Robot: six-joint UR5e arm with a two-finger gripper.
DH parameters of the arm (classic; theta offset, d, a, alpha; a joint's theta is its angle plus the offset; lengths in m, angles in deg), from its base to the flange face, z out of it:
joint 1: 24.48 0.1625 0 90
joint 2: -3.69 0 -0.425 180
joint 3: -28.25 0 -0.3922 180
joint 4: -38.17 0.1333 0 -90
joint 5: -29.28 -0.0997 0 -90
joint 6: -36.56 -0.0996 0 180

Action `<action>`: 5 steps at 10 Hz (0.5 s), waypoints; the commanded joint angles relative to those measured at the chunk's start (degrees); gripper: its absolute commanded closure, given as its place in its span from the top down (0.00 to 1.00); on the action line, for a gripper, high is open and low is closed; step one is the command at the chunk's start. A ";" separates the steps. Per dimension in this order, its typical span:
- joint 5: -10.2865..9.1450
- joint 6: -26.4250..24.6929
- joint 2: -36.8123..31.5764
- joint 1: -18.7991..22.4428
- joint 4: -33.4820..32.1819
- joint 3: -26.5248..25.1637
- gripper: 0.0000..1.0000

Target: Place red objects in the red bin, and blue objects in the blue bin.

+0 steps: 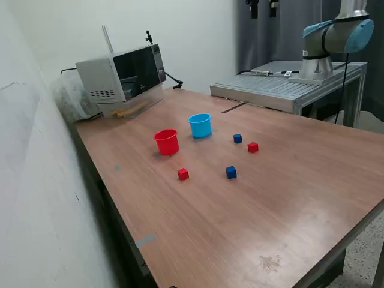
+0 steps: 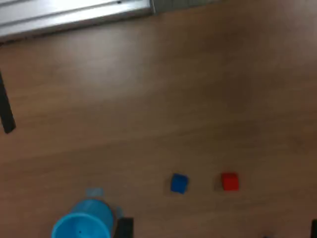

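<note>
The red bin (image 1: 167, 142) and the light-blue bin (image 1: 200, 125) stand side by side mid-table, both upright. One red cube (image 1: 183, 174) lies in front of the red bin. The other red cube (image 1: 252, 147) lies beside a dark-blue cube (image 1: 237, 138), off toward the exterior view's right. A second dark-blue cube (image 1: 231, 172) sits nearer the front. The wrist view shows the blue bin (image 2: 81, 220), a blue cube (image 2: 179, 183) and a red cube (image 2: 230, 181). My gripper (image 1: 262, 7) hangs high above the table's far side, its dark fingertips (image 2: 124, 229) apart and holding nothing.
A silver microwave (image 1: 123, 77) stands at the table's back corner, on the exterior view's left. A grey metal platform (image 1: 282, 87) carrying the arm's base (image 1: 317, 66) adjoins the far edge. A dark strip (image 2: 6, 111) lies on the wood.
</note>
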 commanded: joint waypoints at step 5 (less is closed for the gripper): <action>0.00 -10.96 19.47 2.58 -23.86 -5.00 1.00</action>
